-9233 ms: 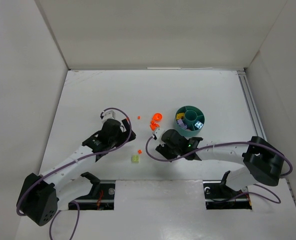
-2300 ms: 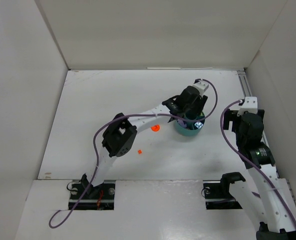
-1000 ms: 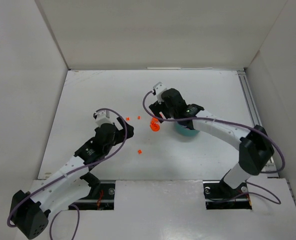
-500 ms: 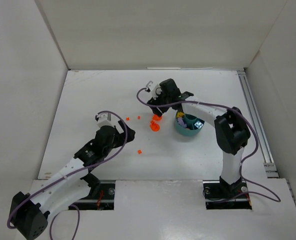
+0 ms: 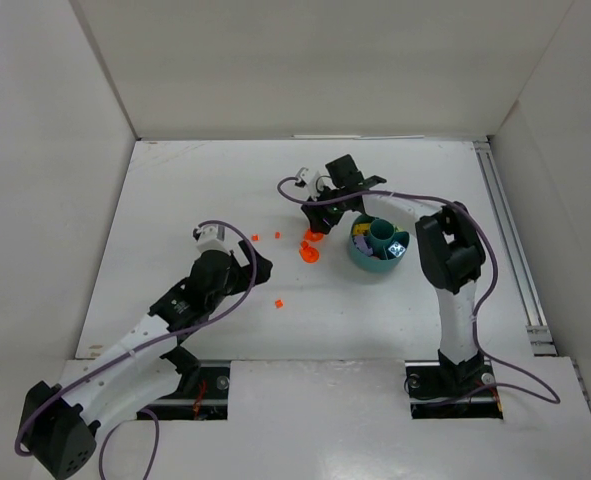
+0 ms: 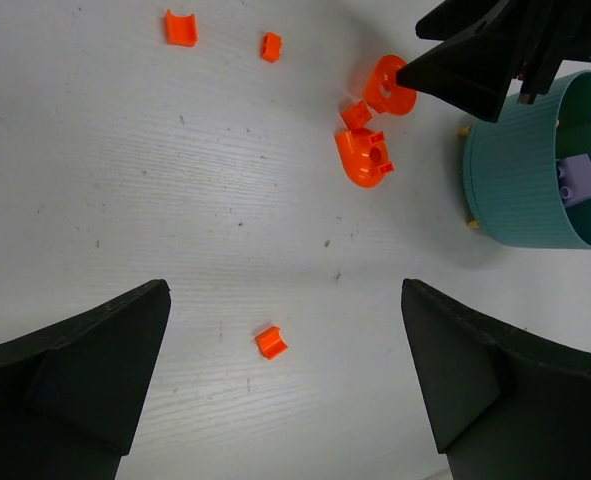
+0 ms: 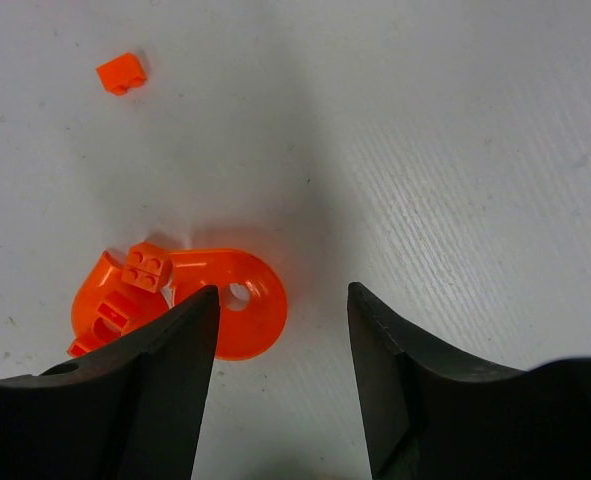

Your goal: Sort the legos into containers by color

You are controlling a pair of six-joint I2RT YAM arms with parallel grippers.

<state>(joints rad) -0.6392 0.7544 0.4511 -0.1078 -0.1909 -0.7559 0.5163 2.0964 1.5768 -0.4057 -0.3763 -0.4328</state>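
Right pincer [image 7: 282, 292] has come across to the orange pile since two seconds back; jaws half-open, nothing clamped yet. Orange ring [image 7: 250, 325] lies between its fingers, touching one. Left pincer [image 6: 283, 287] hangs released, well short. We judge this the picking step. Next: close, lift, carry to dish [image 6: 505, 190] just beside.

You have little lettering: small white print on the black body of the left arm in the top view, and on that of the right gripper [image 6: 410, 52], at the top right corner of the left wrist view, cut by the frame edge and too small to read. In the top view a blue brick [image 5: 397, 247] in the teal dish [image 5: 359, 256] carries white marks, too blurred to tell as characters. No other text, label or number is legible.
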